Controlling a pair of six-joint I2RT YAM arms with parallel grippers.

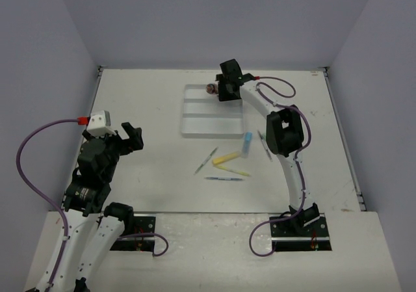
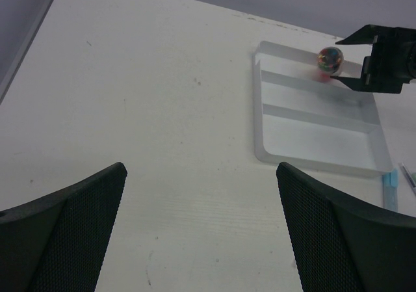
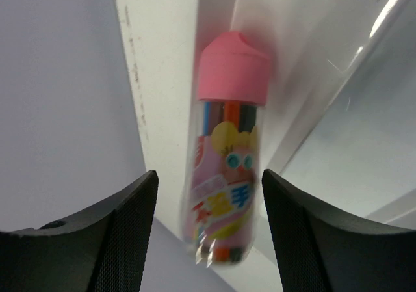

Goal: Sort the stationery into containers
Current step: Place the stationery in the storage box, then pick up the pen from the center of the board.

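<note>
right gripper parted, fingers clear of the pink-capped tube between them, over the far compartment of the white 3-compartment tray. left gripper wide open, empty.

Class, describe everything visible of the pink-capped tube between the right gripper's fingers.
Stubby clear tube with a pink plastic cap, a cartoon label and coloured sticks inside. It lies lengthwise between the right gripper's spread fingers, cap pointing away, at the white tray's far compartment. A gap shows beside one finger.
</note>
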